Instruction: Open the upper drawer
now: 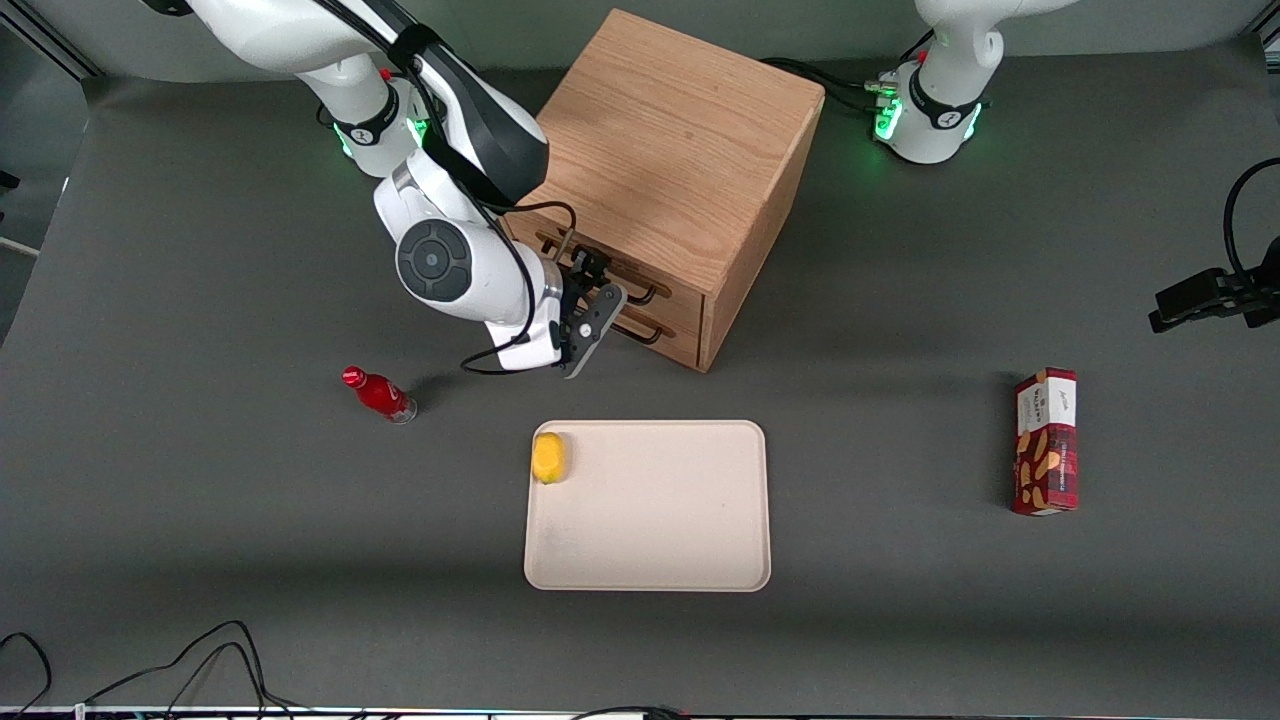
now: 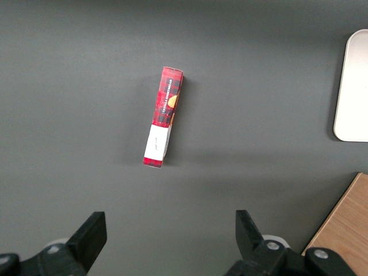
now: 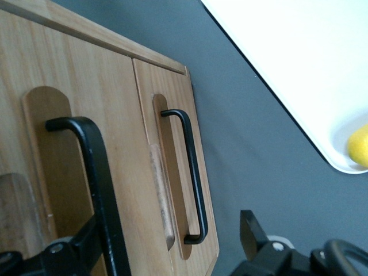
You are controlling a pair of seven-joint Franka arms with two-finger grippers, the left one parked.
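Observation:
The oak cube cabinet [image 1: 670,140] stands at the middle back of the table. The upper drawer [image 1: 675,302] is shut, its front level with the lower drawer [image 1: 682,342]. My right gripper [image 1: 598,290] is right in front of the drawer fronts, open. In the right wrist view the upper drawer [image 3: 103,86] shows its long black handle [image 3: 95,167] running between my open fingers [image 3: 169,247], close against one finger [image 3: 80,247]. The lower drawer's handle [image 3: 195,172] lies farther off. I hold nothing.
A cream tray [image 1: 650,505] lies nearer the front camera than the cabinet, with a lemon [image 1: 548,457] in one corner. A red bottle [image 1: 380,394] lies toward the working arm's end. A red box [image 1: 1046,440] lies toward the parked arm's end.

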